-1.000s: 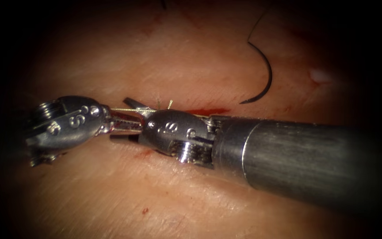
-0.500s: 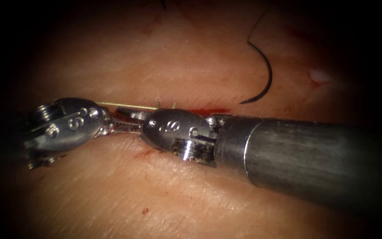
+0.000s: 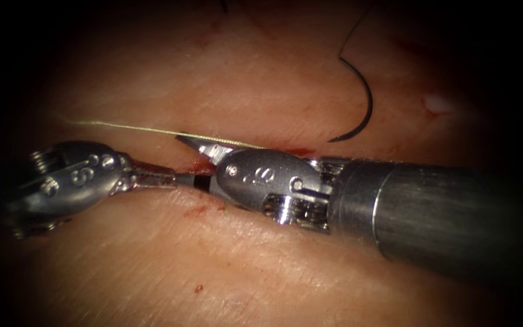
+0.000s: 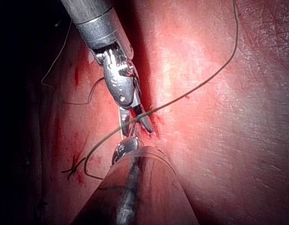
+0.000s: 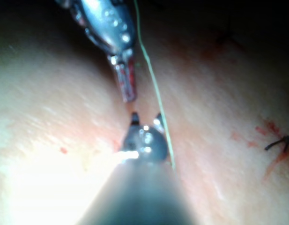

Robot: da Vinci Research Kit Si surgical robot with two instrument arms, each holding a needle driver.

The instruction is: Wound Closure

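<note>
Two tools meet tip to tip over the cut (image 3: 286, 151) in the endoscope view. Your left tool (image 3: 158, 178) comes in low from the left, nearly level with the tissue (image 3: 225, 266), its jaws closed together into one narrow tip; you cannot tell whether anything is pinched between them. Your right tool (image 3: 198, 160) lies along the cut from the right on its thick shaft, jaws spread apart, the upper one pointing up and left, the lower one dark beneath it. A pale thread (image 3: 128, 127) runs taut from the far left across to the upper jaw of the right tool, lying against it; you cannot tell if it is gripped.

You hold the needle (image 3: 361, 106) with neither tool: it lies free on the tissue, well to the upper right of the cut, its point (image 3: 332, 140) toward the cut, a dark thread (image 3: 349, 36) trailing from its other end.

Red fluid (image 3: 204, 210) stains the tissue beside the tool tips. Beyond the lit tissue, the surroundings are dark.
</note>
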